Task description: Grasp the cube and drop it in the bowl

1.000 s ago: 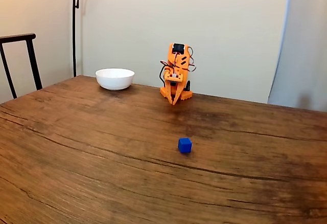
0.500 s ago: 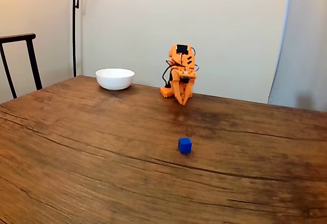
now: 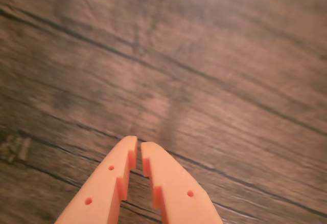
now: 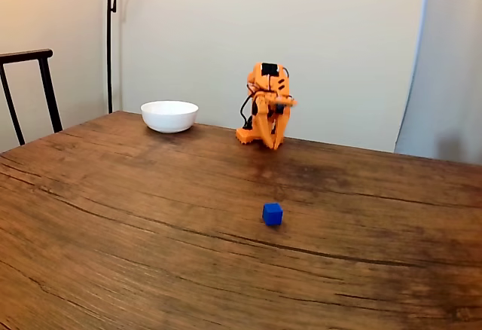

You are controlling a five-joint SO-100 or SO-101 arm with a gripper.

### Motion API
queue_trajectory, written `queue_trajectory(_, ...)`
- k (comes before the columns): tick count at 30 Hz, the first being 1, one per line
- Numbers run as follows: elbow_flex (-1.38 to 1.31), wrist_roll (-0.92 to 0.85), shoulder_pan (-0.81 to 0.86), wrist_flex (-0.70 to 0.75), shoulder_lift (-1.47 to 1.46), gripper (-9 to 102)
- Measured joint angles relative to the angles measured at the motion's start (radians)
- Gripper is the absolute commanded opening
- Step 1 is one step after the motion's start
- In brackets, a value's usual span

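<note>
We see nothing done yet: cube (image 4: 273,214) sits mid-table (image 4: 113,217), well apart from bowl (image 4: 169,116) at the far left. End effector (image 3: 139,150) nearly pressed together, empty; reach, grasp, drop all remain.

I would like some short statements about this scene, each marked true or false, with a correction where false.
1. The cube lies inside the bowl. False: it sits on the bare table, well apart from the bowl.
2. The gripper holds the cube. False: in the wrist view its jaws are nearly together with nothing between them.
3. In the fixed view the bowl stands left of the arm. True.
4. The cube is nearer to the fixed camera than the arm. True.
5. The bowl is tipped over. False: it stands upright.
</note>
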Motion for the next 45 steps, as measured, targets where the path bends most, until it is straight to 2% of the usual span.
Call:
queue_trajectory(9,-0.247,0.083,0.041,0.225,0.003,-1)
queue_trajectory(15,-0.331,0.104,0.112,0.241,0.003,-1)
queue_trajectory(22,-0.387,0.104,0.11,0.241,-0.008,-1)
queue_trajectory(27,-0.489,0.114,0.123,0.241,-0.178,0)
queue_trajectory(30,-0.595,0.176,0.155,0.239,-0.351,0)
queue_trajectory(35,-0.75,0.244,0.169,0.198,-0.643,0)
queue_trajectory(45,-0.807,0.27,0.163,-0.055,-0.976,0)
